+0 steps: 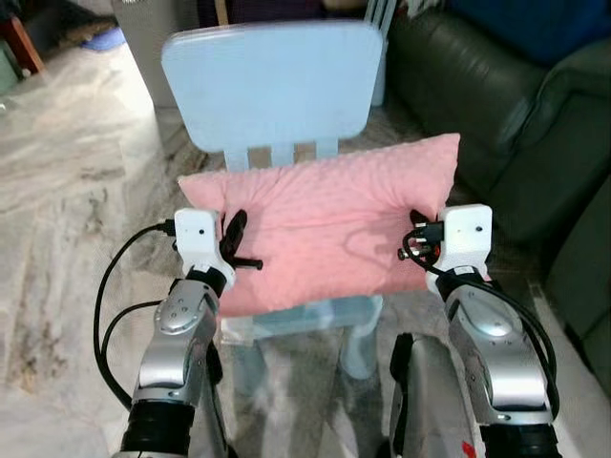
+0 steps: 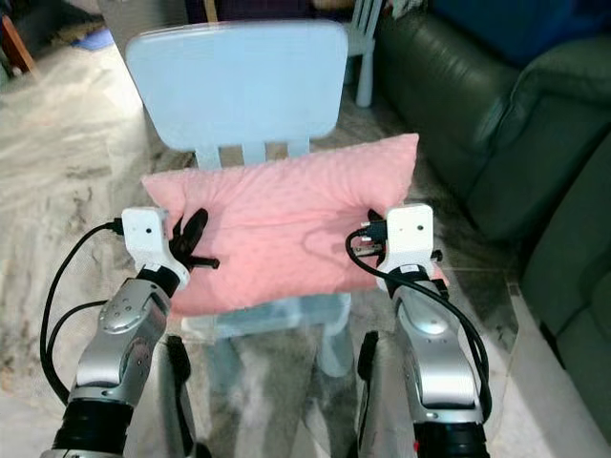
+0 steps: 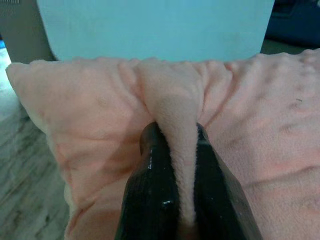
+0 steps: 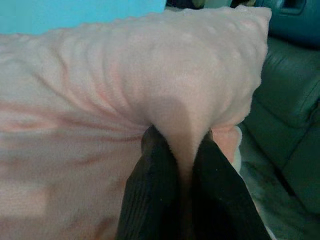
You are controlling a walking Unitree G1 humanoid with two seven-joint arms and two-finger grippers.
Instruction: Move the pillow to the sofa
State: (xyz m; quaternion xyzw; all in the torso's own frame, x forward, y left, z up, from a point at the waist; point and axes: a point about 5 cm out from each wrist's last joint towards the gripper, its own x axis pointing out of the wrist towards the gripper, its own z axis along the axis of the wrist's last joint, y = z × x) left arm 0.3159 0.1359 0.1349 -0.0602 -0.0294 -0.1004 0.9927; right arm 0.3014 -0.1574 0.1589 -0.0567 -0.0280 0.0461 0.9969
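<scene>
The chair's tall blue back (image 1: 272, 81) stands right behind the pillow (image 1: 329, 224), so you can't go straight ahead. The dark sofa (image 1: 477, 105) sits close on the right, near the chair's right edge. On the left, past the seat's left edge, the floor (image 1: 67, 191) is open.
</scene>
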